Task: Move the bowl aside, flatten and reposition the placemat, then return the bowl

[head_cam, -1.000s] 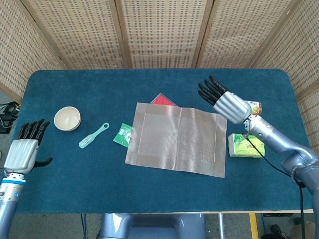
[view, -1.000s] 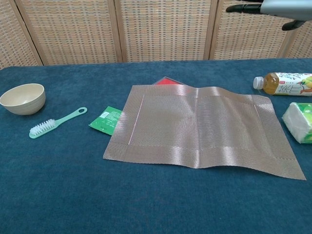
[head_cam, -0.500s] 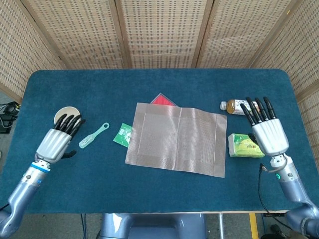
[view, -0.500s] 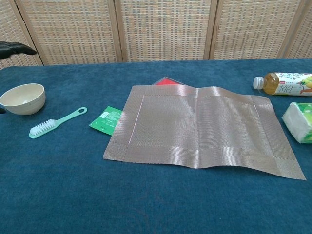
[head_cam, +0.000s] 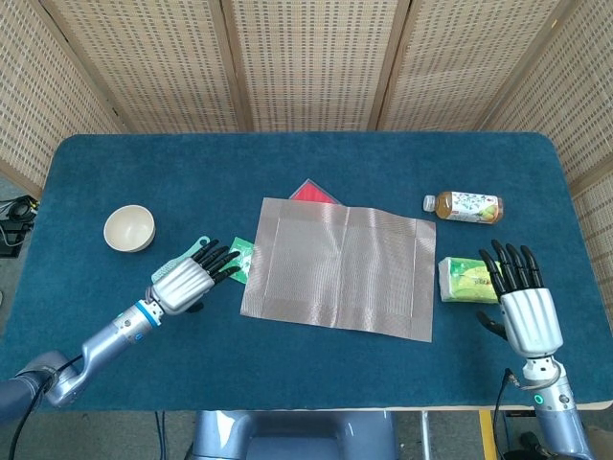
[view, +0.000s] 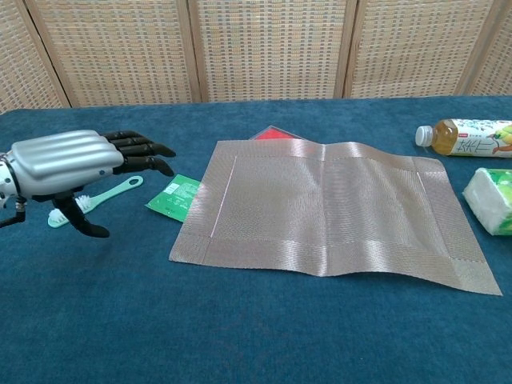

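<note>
A: Nearest the camera, what is shown?
B: The right robot hand (head_cam: 525,305), at the near right of the desk (head_cam: 316,359), fingers spread and holding nothing. It lies just right of the tissue pack (head_cam: 466,281); the chest view does not include it.

A: And on the left?
B: The left robot hand (head_cam: 188,278), likewise empty with fingers extended, pointing right toward the placemat (head_cam: 338,266). In the chest view it is above the desk and covers a small part of the green brush (view: 94,201), whose handle and bristle end show beside it.

A: What stands between that robot hand and the placemat?
B: A green sachet (view: 173,197), lying at the placemat's left edge, with one corner seemingly tucked under it.

A: How does the placemat lie?
B: Mid-desk, spread out but not quite flat: the chest view shows a ripple along its near edge and a raised fold at its far edge. A red item (head_cam: 313,193) is partly hidden under its far left corner.

A: Where is the bowl?
B: The bowl (head_cam: 129,228) sits upright at the far left, well apart from the placemat, beyond the left robot hand.

A: Farthest right?
B: A bottle (head_cam: 464,205) lying on its side, beyond the tissue pack.
</note>
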### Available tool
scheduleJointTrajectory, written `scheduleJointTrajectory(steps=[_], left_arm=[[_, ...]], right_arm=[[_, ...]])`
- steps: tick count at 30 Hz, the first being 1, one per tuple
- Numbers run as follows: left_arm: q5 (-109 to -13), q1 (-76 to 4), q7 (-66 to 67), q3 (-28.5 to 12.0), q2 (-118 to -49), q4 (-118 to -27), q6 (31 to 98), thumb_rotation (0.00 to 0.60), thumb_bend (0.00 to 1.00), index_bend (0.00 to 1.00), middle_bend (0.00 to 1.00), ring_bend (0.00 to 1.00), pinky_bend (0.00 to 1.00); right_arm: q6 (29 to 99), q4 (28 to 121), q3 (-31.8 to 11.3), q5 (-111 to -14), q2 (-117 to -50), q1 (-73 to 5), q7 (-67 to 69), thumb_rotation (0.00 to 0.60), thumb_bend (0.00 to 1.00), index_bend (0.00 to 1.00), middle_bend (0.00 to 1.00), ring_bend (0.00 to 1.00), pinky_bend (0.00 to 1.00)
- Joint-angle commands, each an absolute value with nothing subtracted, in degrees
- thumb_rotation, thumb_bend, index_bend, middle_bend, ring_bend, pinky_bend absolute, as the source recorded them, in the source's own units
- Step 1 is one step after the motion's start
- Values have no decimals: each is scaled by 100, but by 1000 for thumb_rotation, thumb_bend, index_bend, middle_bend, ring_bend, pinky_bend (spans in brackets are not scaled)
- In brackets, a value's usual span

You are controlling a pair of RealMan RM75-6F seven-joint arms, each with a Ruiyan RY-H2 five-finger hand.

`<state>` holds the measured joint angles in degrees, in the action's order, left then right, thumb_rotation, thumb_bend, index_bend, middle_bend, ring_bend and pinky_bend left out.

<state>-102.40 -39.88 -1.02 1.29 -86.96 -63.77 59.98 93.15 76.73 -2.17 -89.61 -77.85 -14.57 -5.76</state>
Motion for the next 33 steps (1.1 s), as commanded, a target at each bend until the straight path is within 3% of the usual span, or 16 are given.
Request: scheduleJointTrajectory(steps=[1,14,33], left_arm=[[-10356,-4206,-171,236,-9006,-6120,5834,600,0,141,0,0,0],[-10330,-4483,-325,340,-9678,-5386,5842,600,0,154,0,0,0],[-10169,-4814,-320,336,-10082,-5107,5740,600,0,187,0,0,0]], right_arm=[[9316,7518,-283,-8933,-7860,-1424,-454,600,0,0,0,0,0],[9296,7287,-366,-8951,-7942,-1279,-177,600,0,0,0,0,0],[9189,7700,-367,-9081,-7778,-1183,-417,600,0,0,0,0,0]])
